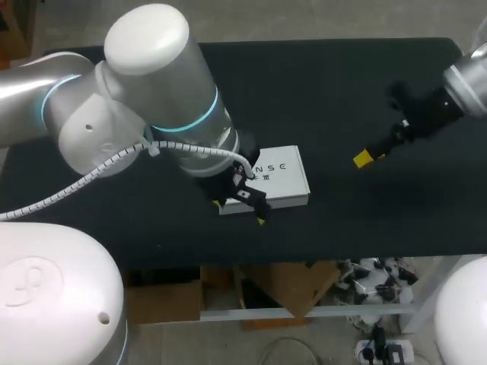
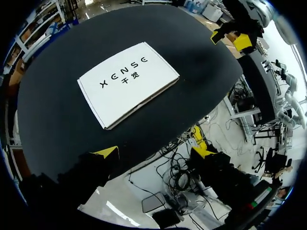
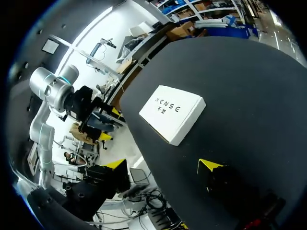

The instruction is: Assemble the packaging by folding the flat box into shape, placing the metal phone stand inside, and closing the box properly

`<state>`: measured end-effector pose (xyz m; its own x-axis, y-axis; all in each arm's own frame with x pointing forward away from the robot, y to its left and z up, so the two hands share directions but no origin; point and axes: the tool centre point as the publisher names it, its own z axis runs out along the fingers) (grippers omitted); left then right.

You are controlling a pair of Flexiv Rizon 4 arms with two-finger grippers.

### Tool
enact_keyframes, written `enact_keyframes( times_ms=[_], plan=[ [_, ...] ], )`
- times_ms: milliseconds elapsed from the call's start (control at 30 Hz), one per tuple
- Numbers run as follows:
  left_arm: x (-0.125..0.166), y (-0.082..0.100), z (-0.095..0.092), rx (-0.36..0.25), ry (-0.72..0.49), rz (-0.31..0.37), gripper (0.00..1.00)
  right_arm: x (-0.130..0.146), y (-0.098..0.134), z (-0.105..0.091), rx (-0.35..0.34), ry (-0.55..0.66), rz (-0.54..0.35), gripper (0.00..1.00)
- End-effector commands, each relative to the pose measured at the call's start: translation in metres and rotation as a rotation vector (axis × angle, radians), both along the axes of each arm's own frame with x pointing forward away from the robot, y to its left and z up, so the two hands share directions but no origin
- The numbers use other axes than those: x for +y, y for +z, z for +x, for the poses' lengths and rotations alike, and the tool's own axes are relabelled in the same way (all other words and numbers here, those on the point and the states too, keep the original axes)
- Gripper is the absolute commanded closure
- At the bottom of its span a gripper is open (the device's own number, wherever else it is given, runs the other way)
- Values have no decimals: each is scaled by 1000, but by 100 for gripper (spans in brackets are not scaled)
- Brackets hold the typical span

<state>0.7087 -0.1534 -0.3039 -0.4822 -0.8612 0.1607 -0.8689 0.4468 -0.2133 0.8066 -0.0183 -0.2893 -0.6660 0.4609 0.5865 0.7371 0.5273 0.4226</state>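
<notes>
Left arm (image 1: 144, 91): came in from the left, reaching over the black bench (image 1: 342, 84) to its middle.
Left pincer (image 1: 242, 211): stood at the near left corner of the box; fingers spread wide, gripping nothing. In its own wrist view the box lay ahead of the yellow tips, clear of both.
Box (image 1: 281, 176): white, lying flat near the bench's front edge, lid shut.
Markings: dark print in two lines on the lid, set centrally.
Contents: hidden by the shut lid; could not be told.
Right pincer (image 1: 365, 157): to the right of the box and well apart from it, over bare bench; fingers wide, nothing between them.
</notes>
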Motion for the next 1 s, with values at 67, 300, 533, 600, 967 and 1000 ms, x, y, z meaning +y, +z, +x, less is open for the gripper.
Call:
enact_keyframes(
  times_ms=[67,300,533,600,967,1000],
  plan=[
    [-13,-8,-8,79,69,8,0,-12,10,-16,-194,-19,12,0],
    [-16,-12,-10,104,63,19,0,-12,10,-16,-194,-19,12,0],
    [-16,-12,-10,104,63,19,0,-12,10,-16,-194,-19,12,0],
    [-16,-12,-10,104,63,19,0,-12,10,-16,-194,-19,12,0],
    [-22,-19,-14,91,94,24,0,-30,24,-4,-486,-106,-5,0],
    [-24,-21,-15,82,110,16,0,-30,25,-2,-506,-106,-5,0]
  ],
)
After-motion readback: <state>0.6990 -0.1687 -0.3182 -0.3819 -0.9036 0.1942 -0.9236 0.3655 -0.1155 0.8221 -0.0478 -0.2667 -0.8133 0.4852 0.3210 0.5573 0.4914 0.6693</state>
